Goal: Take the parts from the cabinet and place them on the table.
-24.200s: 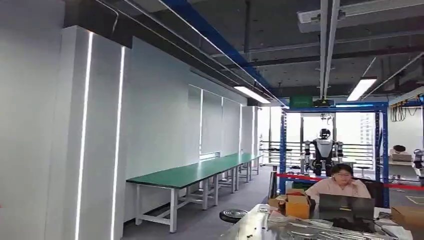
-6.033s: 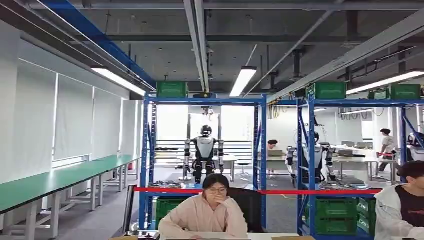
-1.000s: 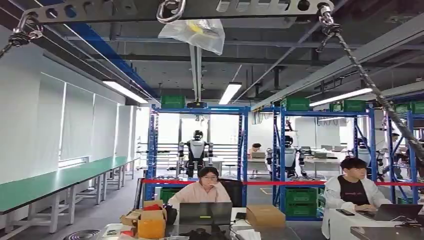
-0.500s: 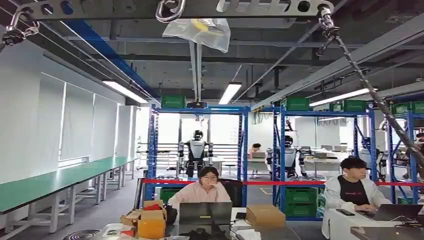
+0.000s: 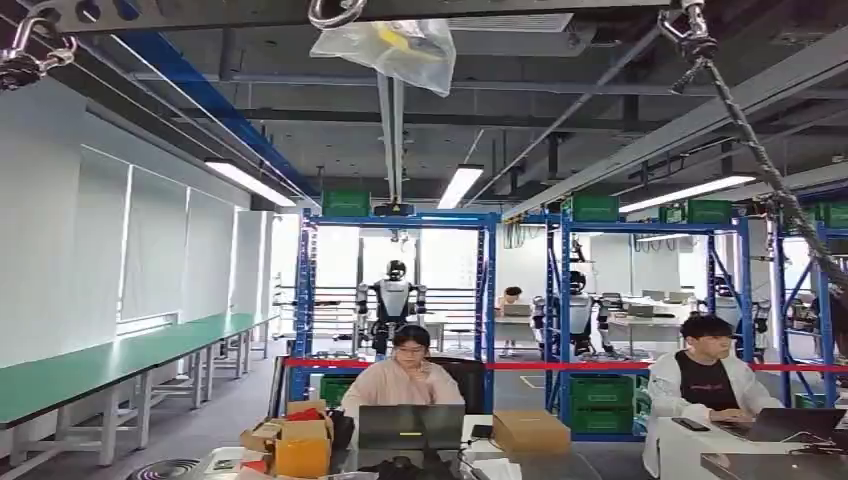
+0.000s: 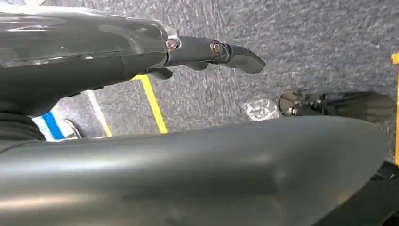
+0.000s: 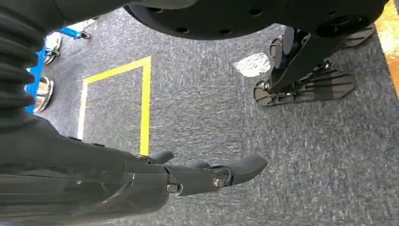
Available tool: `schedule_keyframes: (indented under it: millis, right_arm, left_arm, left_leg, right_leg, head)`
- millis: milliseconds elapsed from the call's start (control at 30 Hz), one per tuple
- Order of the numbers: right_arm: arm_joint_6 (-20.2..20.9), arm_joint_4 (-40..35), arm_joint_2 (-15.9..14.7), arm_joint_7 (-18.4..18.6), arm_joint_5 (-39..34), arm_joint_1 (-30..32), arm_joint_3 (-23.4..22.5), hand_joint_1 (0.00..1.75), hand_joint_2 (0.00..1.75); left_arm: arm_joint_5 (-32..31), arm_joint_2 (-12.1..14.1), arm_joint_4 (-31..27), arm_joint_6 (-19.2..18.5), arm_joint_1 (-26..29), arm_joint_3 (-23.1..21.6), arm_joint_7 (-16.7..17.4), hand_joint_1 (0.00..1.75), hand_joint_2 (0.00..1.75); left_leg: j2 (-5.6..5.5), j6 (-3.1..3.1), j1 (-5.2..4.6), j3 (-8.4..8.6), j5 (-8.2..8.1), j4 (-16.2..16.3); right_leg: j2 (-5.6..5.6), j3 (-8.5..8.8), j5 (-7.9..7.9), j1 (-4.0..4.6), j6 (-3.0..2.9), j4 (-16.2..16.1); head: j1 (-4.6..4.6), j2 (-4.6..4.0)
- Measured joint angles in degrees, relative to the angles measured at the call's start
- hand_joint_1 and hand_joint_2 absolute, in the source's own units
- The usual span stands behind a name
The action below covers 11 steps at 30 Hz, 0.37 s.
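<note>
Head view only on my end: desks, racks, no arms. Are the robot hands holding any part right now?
Observer: No. The left robot hand hangs with its fingers straight and nothing in it, over grey carpet.
Operator: Right one?
Observer: The right robot hand is bare too, fingers extended above the carpet.
Operator: Anything on the floor near them?
Observer: A yellow tape outline and a crumpled whitish scrap lie on the carpet.
</note>
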Motion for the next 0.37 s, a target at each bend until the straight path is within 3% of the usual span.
schedule_keyframes:
  millis: [167,200,300,333,367]
  right_arm:
    - [0.0,-0.5,-0.2,-0.3,-1.5,0.3,1.6,0.0,1.75]
    - [0.0,-0.5,-0.2,-0.3,-1.5,0.3,1.8,0.0,0.0]
    - [0.0,-0.7,-0.2,-0.3,-1.6,0.4,2.2,0.0,0.0]
    - [0.0,-0.7,-0.2,-0.3,-1.6,0.4,2.3,0.0,1.75]
    - [0.0,-0.6,-0.2,-0.3,-1.7,1.2,2.3,0.0,1.75]
  left_arm:
    - [3.4,0.3,-0.3,0.1,0.5,-3.5,0.4,0.0,0.0]
    - [3.5,0.3,-0.3,0.1,0.5,-3.9,0.4,0.0,0.0]
    - [3.6,0.4,-0.3,0.1,0.6,-4.7,0.4,0.0,0.0]
    - [3.6,0.4,-0.3,0.1,0.6,-5.0,0.4,0.0,0.0]
    - [3.6,0.7,-0.7,0.1,0.4,-5.1,0.5,0.0,0.0]
  left_leg:
    - [0.0,0.0,0.0,0.0,0.0,0.0]
    - [0.0,0.0,0.0,0.0,0.0,0.0]
    - [0.0,0.0,0.0,0.0,0.0,0.0]
    - [0.0,0.02,-0.01,0.06,-0.01,0.0]
    - [-0.02,0.49,-0.11,0.04,-0.09,0.2]
  right_leg:
    - [0.0,0.0,0.0,-0.01,0.0,0.0]
    - [0.0,0.0,0.0,-0.01,0.0,0.0]
    - [0.0,0.0,0.0,-0.01,0.0,0.0]
    - [0.01,-0.07,0.03,-0.07,0.02,-0.1]
    - [0.14,-0.08,0.25,-0.4,0.32,-0.4]
  head:
    - [0.0,0.0]
    - [0.0,0.0]
    - [0.0,0.0]
    - [0.0,0.0]
    - [0.0,0.0]
